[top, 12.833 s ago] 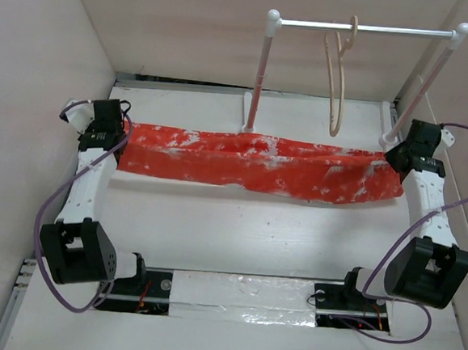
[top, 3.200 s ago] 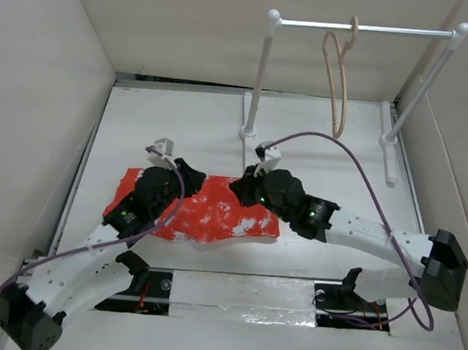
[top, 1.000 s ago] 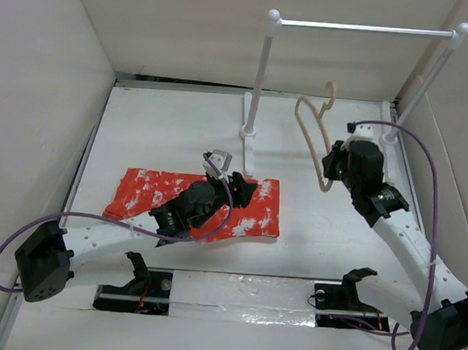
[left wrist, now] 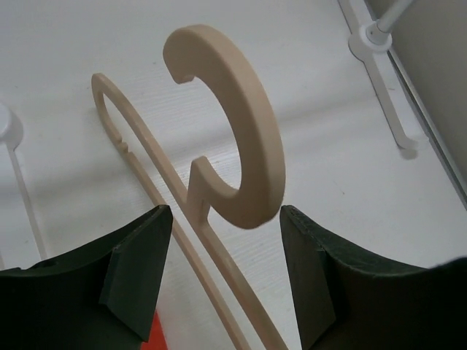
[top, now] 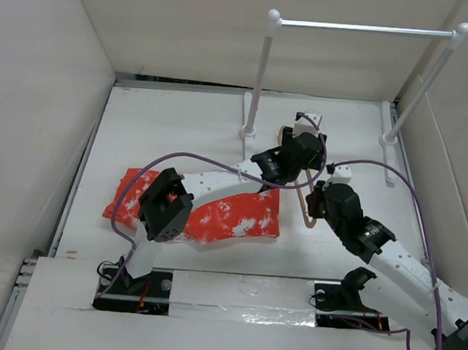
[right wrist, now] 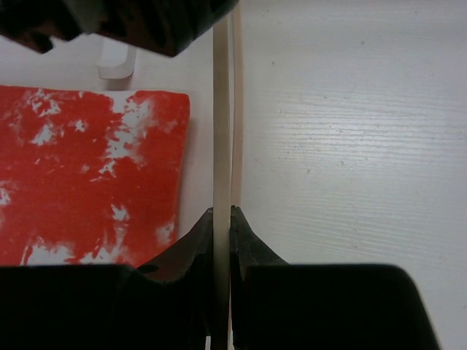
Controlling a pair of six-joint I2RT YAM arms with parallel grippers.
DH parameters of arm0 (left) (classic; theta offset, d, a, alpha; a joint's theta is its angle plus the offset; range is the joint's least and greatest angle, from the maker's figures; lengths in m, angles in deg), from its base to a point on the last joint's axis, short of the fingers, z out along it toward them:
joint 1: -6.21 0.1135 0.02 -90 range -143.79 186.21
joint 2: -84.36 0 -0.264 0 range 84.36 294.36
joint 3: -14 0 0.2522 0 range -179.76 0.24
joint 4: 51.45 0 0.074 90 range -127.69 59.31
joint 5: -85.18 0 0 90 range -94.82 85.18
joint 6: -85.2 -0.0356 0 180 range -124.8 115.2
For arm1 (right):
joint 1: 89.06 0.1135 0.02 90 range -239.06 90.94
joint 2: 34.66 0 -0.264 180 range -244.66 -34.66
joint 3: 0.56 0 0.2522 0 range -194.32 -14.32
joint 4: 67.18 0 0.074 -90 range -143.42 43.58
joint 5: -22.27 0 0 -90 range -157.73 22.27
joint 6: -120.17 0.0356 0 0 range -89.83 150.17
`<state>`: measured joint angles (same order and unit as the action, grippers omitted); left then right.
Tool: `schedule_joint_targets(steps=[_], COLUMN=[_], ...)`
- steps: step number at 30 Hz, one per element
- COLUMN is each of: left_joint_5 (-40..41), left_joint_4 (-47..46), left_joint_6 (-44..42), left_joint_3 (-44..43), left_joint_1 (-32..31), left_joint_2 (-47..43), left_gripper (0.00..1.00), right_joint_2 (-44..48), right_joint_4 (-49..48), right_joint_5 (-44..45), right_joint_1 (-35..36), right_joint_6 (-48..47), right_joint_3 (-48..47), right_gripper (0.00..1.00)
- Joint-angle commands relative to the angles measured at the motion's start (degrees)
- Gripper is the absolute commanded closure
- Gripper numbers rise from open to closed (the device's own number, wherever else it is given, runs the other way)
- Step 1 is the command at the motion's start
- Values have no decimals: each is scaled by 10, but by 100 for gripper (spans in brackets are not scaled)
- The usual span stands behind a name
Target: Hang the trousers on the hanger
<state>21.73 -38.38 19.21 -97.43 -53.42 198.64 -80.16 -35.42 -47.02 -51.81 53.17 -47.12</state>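
Observation:
The trousers (top: 214,216) lie folded on the table, red-orange with white blotches; the right wrist view shows them (right wrist: 87,168) left of the hanger. My right gripper (top: 317,199) is shut on a thin bar of the pale beige hanger (right wrist: 222,146), just off the trousers' right edge. The hanger (top: 303,209) is off the rail and low over the table. My left gripper (left wrist: 226,255) stands open around the hanger's neck below the hook (left wrist: 244,131), and its fingers (left wrist: 139,270) do not touch it.
The white two-post rail rack (top: 363,27) stands at the back with nothing on its bar. Its feet (left wrist: 379,65) rest on the table near the hanger. The left arm (top: 209,185) stretches across above the trousers. Cardboard walls close in both sides.
My right gripper has brought the hanger down and toward the trousers' right edge. The left arm has left the trousers and reached out to the hanger's hook.

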Motion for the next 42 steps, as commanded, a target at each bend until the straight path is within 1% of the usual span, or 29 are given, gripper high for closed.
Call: schedule_joint_targets(steps=[1,3,6,9,10,12,13,14,15,16,17,18,19,20,21,22,23,25,26,28,29,30,33,34,36,37,39,41,42], left_joint_5=[43,47,61,66,66,69,73,76,76,76,79,87,94,101,100,98,101,119,142,169,197,212,239,243,270,280,303,328,336], left_joint_4=[27,31,25,17,17,26,27,25,11,10,-4,-19,-33,-46,-73,-87,-100,-141,-148,-156,-156,-152,-150,-153,-137,-122,-92,-82,-61], left_joint_6=[-5,1,-2,-7,-8,-8,-5,-4,-3,-1,2,4,9,14,23,32,53,73,95,119,129,153,202,205,211,235,255,284,300], left_joint_3=[-57,-64,-65,-67,-70,-77,-76,-71,-61,-40,-29,-16,24,47,71,121,145,214,231,275,285,295,330,341,346,343,342,347,348], left_joint_1=[5,5,10,10,10,10,10,10,10,10,10,10,1,1,-6,-6,-20,-35,-49,-65,-73,-89,-116,-125,-144,-161,-175,-186,-192], left_joint_2=[9,20,26,29,31,34,32,29,16,7,-2,-25,-39,-55,-87,-103,-119,-162,-173,-200,-205,-214,-228,-230,-238,-239,-243,-239,-231], left_gripper=[42,47,49,58,65,77,91,97,100,100,100,100,100,100,100,100,100,100,100,100,100,100,100,100,100,100,100,100,100], right_joint_2=[12,14,17,19,19,20,20,21,24,27,29,33,36,39,45,62,71,104,116,144,171,183,217,224,247,255,283,294,292], right_joint_4=[-25,-25,-19,-23,-22,-24,-24,-18,-17,-16,-17,-17,-12,3,8,10,15,29,50,63,60,59,83,93,109,112,119,94,93], right_joint_5=[1,0,3,5,6,7,10,13,15,17,16,14,14,14,11,0,-4,-11,-12,-22,-40,-48,-60,-67,-87,-91,-86,-72,-74], right_joint_1=[9,15,20,26,26,31,31,31,36,36,36,36,41,41,41,48,53,53,58,58,58,58,58,58,58,58,58,58,58], right_joint_6=[9,10,20,27,29,33,33,34,40,42,43,45,48,58,61,63,64,64,64,62,61,57,56,56,60,63,71,70,71], right_joint_3=[12,11,15,26,26,32,32,31,30,32,34,34,33,31,30,30,29,16,10,0,-2,-3,-10,-17,-22,-24,-24,-3,-1], right_gripper=[100,100,100,100,100,100,100,100,100,100,97,88,79,60,52,45,34,28,23,18,15,15,16,17,27,33,61,91,97])
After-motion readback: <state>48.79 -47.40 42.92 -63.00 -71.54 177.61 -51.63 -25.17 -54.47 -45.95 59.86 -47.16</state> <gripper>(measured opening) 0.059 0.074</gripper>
